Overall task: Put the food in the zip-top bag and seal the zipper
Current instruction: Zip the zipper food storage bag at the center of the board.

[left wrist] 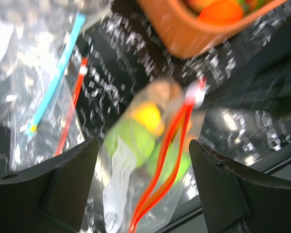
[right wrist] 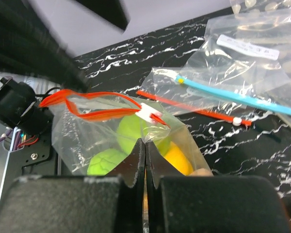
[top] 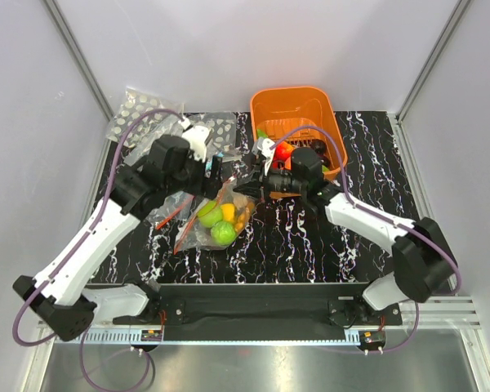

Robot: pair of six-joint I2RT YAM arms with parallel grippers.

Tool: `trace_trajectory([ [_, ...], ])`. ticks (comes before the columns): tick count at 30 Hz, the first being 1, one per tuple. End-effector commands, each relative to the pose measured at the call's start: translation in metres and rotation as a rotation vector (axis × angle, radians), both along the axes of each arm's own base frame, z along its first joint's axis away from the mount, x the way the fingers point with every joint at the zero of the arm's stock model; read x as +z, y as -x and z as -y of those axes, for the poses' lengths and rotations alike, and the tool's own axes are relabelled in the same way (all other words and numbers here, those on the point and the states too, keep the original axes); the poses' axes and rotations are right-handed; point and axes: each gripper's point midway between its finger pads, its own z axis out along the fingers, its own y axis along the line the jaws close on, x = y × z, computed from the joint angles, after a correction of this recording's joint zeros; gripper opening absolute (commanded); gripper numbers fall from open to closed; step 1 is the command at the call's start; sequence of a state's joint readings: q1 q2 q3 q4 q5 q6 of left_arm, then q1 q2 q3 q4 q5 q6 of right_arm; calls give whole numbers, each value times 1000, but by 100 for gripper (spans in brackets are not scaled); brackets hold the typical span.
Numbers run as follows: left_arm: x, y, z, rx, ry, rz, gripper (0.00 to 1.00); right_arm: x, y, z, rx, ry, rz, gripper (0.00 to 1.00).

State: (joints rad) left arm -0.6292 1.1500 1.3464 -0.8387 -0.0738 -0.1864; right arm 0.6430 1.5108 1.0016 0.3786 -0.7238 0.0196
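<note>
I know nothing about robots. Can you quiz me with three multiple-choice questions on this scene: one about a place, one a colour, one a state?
1. Where is the orange basket?
A) at the back, right of centre
B) by the arm bases
C) at the far left

2. What colour is the zipper of the bag holding the food?
A) blue
B) red-orange
C) green

3. How is the left gripper?
A) open, nothing between its fingers
B) shut on the basket
C) shut on nothing

Answers:
1 A, the top view shows it there.
2 B, the right wrist view shows that strip.
3 A, its fingers stand wide apart.
</note>
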Motion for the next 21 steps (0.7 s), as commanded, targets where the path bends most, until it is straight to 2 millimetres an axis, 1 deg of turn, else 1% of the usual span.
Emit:
trace_trajectory([
  [1, 32, -6, 23, -87, 49, 40, 79, 10, 11, 6, -77, 11, 9, 0],
  [2, 35, -8, 28, -94, 56, 43, 76, 14, 16, 8, -83, 3, 11, 0],
  [3, 45, -4, 37, -130, 86, 54, 66, 13, 20, 9, -91, 4, 2, 0],
  [4, 50, -2, 42, -156, 102, 60, 61, 13, 22, 10, -99, 2, -16, 0],
  [7, 59, 9, 59, -251, 137, 69, 54, 16, 30, 13, -106, 7, -48, 0],
  [8, 60, 13, 62, -282, 138, 75, 53, 18, 32, 14, -113, 5, -53, 0],
  [11, 56, 22, 73, -343, 133, 84, 43, 20, 39, 20, -129, -5, -72, 0],
  [13, 51, 28, 82, -382, 124, 80, 43, 23, 42, 23, -135, -13, -77, 0],
  [15, 47, 36, 92, -420, 103, 87, 46, 24, 46, 26, -143, -16, -80, 0],
  [16, 44, 32, 93, -409, 76, 97, 49, 24, 46, 27, -144, -14, -82, 0],
  [18, 42, 33, 98, -422, 57, 106, 52, 24, 49, 29, -145, -13, -84, 0],
  [21, 36, 27, 102, -402, 30, 105, 53, 24, 52, 32, -145, -16, -88, 0],
])
